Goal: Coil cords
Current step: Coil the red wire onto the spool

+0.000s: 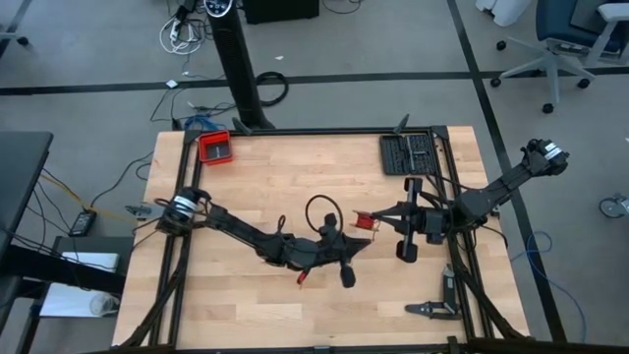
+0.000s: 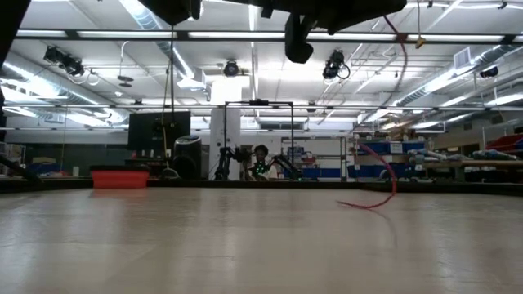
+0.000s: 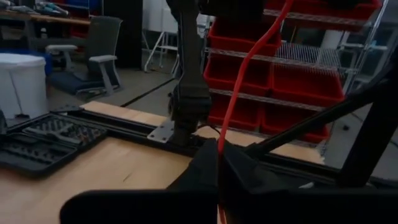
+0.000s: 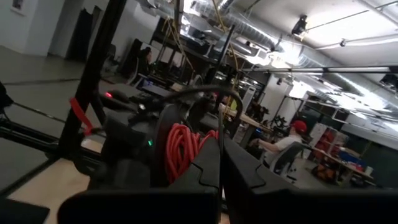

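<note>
Left fingers (image 3: 249,171): dark, closest thing in the left wrist view, pressed together on the red strand where it runs between them
Table (image 1: 295,177): big pale wood top, black frame round the edge, both arms meeting near the middle
Left arm: reaches in from the left edge toward centre, left gripper (image 1: 336,248) pinched shut on the cord's free run
Right arm: comes in from the right edge, right gripper (image 1: 378,222) just beside the left one, jaws together with the wound bundle sitting at the fingers
Black cable loop (image 1: 320,209): thicker ring just behind the left gripper, not the job, best left alone
Cord (image 4: 180,149): very thin, bright red, wire-like; tight stack of turns at the right gripper, smaller than the gripper itself
Loose tail (image 2: 384,184): hangs off the raised grippers in the low view, curves down, end resting on the wood
Step, probably: laying more strand onto the bundle
Tips: keep light tension so turns lie side by side, feed the slack in small bites, steer clear of the black loop, mind the tail snagging, easy on the pull or the bundle slides off
</note>
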